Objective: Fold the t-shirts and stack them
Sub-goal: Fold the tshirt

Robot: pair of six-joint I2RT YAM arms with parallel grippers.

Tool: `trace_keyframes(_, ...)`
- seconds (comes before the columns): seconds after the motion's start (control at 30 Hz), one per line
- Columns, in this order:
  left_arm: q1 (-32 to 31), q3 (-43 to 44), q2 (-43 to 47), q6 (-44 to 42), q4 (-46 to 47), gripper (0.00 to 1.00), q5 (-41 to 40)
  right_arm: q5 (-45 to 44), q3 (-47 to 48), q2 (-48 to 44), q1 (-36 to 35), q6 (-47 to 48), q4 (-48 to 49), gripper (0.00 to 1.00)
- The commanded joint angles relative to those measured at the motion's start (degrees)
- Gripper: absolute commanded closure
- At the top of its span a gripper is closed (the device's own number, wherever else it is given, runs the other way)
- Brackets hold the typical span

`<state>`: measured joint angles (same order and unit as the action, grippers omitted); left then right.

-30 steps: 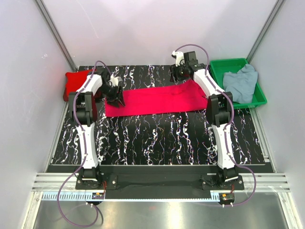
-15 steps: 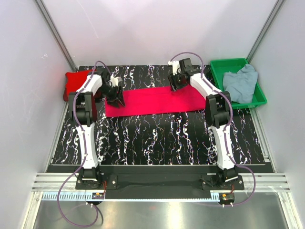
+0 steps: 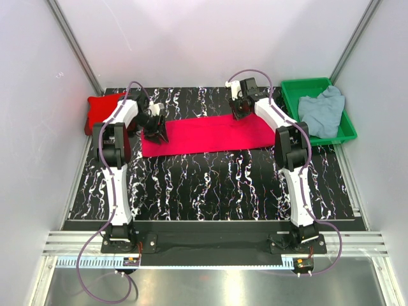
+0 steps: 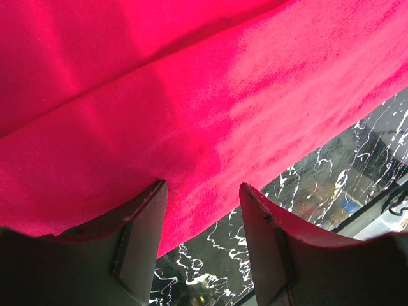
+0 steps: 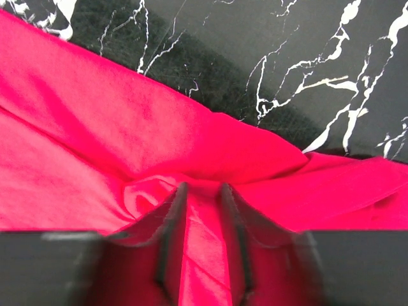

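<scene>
Crimson t-shirt (image 3: 204, 134), top view: we found it spread as a long band on the marbled table (image 3: 210, 185), toward 12 o'clock. The left gripper (image 3: 157, 132) stood at its 9 o'clock end, the right gripper (image 3: 240, 113) on its far edge. A folded red t-shirt (image 3: 99, 111) lay at 10 o'clock, a grey-blue t-shirt (image 3: 322, 109) in the green tray (image 3: 299, 86) at 2 o'clock.

Left wrist: jaws apart, gripping nothing, tips at the cloth's edge.

Right wrist: jaws pinched on a puckered fold of that cloth.

Pale walls (image 3: 204, 38) enclose a black marbled table (image 3: 210, 185) — evenly lit.
</scene>
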<state>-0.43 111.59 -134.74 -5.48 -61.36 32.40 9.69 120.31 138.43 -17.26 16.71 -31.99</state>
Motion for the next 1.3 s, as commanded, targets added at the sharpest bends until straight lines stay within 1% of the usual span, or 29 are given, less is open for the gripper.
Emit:
trace_keyframes(0.0,-0.36,0.03,2.02,0.29,0.46,0.45,1.26,-0.47,-0.08,-4.75,-0.15,0.08,0.61,0.72)
trace_keyframes(0.07,-0.36,0.03,1.93,0.38,0.54,0.45,1.35,-0.47,0.01,-4.84,-0.23,0.08,0.7,0.84)
trace_keyframes(0.17,-0.36,0.21,1.93,0.38,0.54,0.45,1.35,-0.55,0.1,-4.92,-0.15,0.08,0.61,0.88)
trace_keyframes(0.2,-0.36,0.21,1.93,0.38,0.46,0.45,1.35,-0.55,0.1,-4.93,-0.15,0.25,0.52,0.94)
trace_keyframes(0.27,-0.45,0.38,1.76,0.38,0.54,0.45,1.26,-0.55,0.01,-5.01,-0.15,0.34,0.61,0.99)
trace_keyframes(0.43,-0.36,0.12,1.93,0.2,0.46,0.45,1.08,-0.29,1.68,-4.58,-0.15,0.52,1.4,1.0)
trace_keyframes(0.67,-0.37,-0.23,2.2,0.11,0.37,0.45,0.64,0.76,8.96,-0.1,-1.02,0.96,1.23,1.0)
trace_keyframes(0.8,-0.36,-0.41,2.2,0.11,0.37,0.44,0.38,1.91,10.2,1.4,-2.78,0.87,1.49,0.99)
trace_keyframes(0.83,-0.36,-0.32,2.29,0.11,0.28,0.44,0.38,2.08,10.29,1.58,-3.22,0.78,1.49,0.96)
trace_keyframes(0.87,-0.36,-0.41,2.29,0.2,0.28,0.45,0.38,2.0,10.55,2.1,-3.57,0.69,1.23,0.75)
trace_keyframes(0.9,-0.36,-0.32,2.37,0.11,0.28,0.44,0.38,1.91,10.47,2.19,-4.27,0.69,1.4,0.61)
trace_keyframes(0.93,-0.36,-0.41,2.46,0.03,0.28,0.44,0.21,1.65,10.47,2.28,-4.54,0.52,1.4,0.51)
trace_keyframes(0.97,-0.36,-0.41,2.64,-0.06,0.28,0.44,0.29,1.3,10.38,2.37,-4.71,0.43,1.4,0.44)
trace_keyframes(1.0,-0.36,-0.67,2.72,-0.15,0.19,0.44,0.12,1.21,10.38,2.28,-4.89,-0.01,1.4,0.4)
trace_keyframes(1.1,-0.28,-0.67,4.04,-0.24,0.02,0.46,-0.94,-1.07,9.07,0.18,-4.98,-0.71,1.49,0.39)
trace_keyframes(1.17,0.16,-0.32,6.41,-0.33,0.45,0.5,-1.64,-3.62,5.82,-3.42,-4.28,-1.58,2.8,0.39)
trace_keyframes(1.23,0.34,0.99,9.03,-0.33,0.72,0.45,-2.08,-3.81,3.62,-7.36,-2.97,-3.25,3.51,0.39)
trace_keyframes(1.27,0.34,1.26,9.84,-0.33,0.98,0.33,-2.78,-3.89,2.05,-8.52,-1.65,-5.26,3.51,0.4)
